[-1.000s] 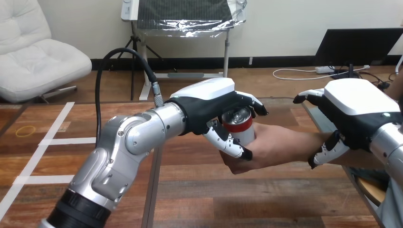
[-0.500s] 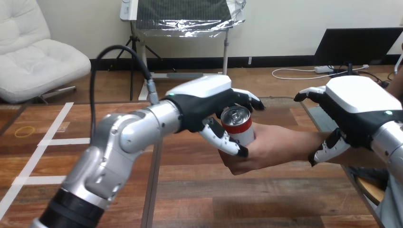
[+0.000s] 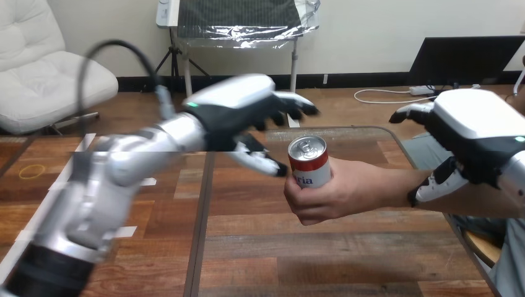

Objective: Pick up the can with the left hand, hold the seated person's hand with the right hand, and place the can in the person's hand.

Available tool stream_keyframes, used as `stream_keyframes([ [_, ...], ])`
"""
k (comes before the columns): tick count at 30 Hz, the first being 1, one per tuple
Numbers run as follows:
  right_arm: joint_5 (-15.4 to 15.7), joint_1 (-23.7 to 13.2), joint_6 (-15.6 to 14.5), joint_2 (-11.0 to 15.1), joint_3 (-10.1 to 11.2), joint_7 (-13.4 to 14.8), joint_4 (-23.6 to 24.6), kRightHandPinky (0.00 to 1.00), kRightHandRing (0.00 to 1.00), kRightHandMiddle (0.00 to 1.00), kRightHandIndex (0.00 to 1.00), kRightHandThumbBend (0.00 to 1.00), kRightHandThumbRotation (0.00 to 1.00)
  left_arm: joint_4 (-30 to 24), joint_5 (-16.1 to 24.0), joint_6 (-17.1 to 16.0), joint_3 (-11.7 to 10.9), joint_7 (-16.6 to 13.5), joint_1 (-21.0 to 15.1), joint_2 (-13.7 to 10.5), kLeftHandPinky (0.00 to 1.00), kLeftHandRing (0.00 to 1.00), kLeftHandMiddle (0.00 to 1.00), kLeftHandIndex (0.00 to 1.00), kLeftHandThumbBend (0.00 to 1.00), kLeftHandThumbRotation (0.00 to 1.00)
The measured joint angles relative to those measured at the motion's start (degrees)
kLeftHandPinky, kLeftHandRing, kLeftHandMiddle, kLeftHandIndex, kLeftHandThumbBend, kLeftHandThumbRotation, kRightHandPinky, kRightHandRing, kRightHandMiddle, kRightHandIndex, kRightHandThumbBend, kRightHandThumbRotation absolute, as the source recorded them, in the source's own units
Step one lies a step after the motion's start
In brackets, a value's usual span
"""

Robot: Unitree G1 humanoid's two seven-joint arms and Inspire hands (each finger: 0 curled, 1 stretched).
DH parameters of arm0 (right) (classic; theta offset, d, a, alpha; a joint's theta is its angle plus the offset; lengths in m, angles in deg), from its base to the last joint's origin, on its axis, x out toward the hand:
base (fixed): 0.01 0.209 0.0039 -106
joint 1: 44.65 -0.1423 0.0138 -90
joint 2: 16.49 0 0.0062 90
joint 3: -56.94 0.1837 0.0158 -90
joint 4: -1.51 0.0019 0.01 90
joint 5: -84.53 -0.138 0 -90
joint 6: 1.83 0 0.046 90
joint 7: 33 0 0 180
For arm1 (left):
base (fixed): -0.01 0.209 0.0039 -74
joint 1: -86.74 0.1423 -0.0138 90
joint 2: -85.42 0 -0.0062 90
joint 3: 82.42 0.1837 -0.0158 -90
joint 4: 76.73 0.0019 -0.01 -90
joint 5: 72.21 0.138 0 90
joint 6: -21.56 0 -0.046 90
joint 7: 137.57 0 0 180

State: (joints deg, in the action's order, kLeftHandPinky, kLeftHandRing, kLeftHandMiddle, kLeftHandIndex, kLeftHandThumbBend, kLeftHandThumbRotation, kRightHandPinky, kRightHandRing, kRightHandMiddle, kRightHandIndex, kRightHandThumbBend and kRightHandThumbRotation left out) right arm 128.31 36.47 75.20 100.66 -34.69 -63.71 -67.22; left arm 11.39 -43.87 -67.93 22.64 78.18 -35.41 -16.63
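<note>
item under inspection: the red-and-white metal drink can with a silver top (image 3: 308, 163). it stands upright in the person's hand (image 3: 334, 195), whose fingers wrap its lower half. that hand is raised above the wooden plank table (image 3: 278, 253), over its right half, and the person's forearm (image 3: 390, 185) reaches in from the table's right edge. the can touches no part of the table.

robot's left hand (image 3: 226, 120): it hangs in the air just left of the can and slightly above it. its fingers (image 3: 291, 108) are spread and straight, and its thumb tip points toward the can's side with a small gap showing. it carries nothing.

robot's right hand (image 3: 473, 136): it sits over the person's forearm near the right edge. its fingers (image 3: 408, 114) reach forward above the arm, relaxed rather than wrapped. the thumb hangs down across the near side of the forearm. no closed grasp on the arm is evident, and contact under the palm is hidden.

progress assessment: the pick-up and the handover appear complete, since the person alone bears the can. the supporting hold by the right hand reads as loose at best. what is left, in my judgement, is drawing both arms clear without knocking the can.
</note>
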Motion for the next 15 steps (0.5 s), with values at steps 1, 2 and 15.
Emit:
stream_keyframes([
  [1,-0.2,0.1,0.0,0.0,0.2,-0.1,0.3,0.74,0.84,0.87,0.83,0.83,0.0,0.0,-0.2,-0.2,-0.5,-0.1,0.1,-0.5,0.77,0.85,0.87,0.87,0.68,0.22],
  [2,-0.3,0.2,-0.1,0.0,0.6,-0.2,0.6,0.74,0.83,0.87,0.83,0.83,0.0,-0.1,-0.5,-0.5,-1.0,-0.1,0.3,-1.0,0.77,0.85,0.87,0.86,0.68,0.22],
  [15,-2.2,2.9,-1.0,0.0,4.4,-1.5,4.9,0.72,0.82,0.85,0.81,0.86,0.0,-1.1,-5.4,-3.4,-9.0,-2.8,4.7,-6.3,0.77,0.86,0.87,0.85,0.69,0.13],
])
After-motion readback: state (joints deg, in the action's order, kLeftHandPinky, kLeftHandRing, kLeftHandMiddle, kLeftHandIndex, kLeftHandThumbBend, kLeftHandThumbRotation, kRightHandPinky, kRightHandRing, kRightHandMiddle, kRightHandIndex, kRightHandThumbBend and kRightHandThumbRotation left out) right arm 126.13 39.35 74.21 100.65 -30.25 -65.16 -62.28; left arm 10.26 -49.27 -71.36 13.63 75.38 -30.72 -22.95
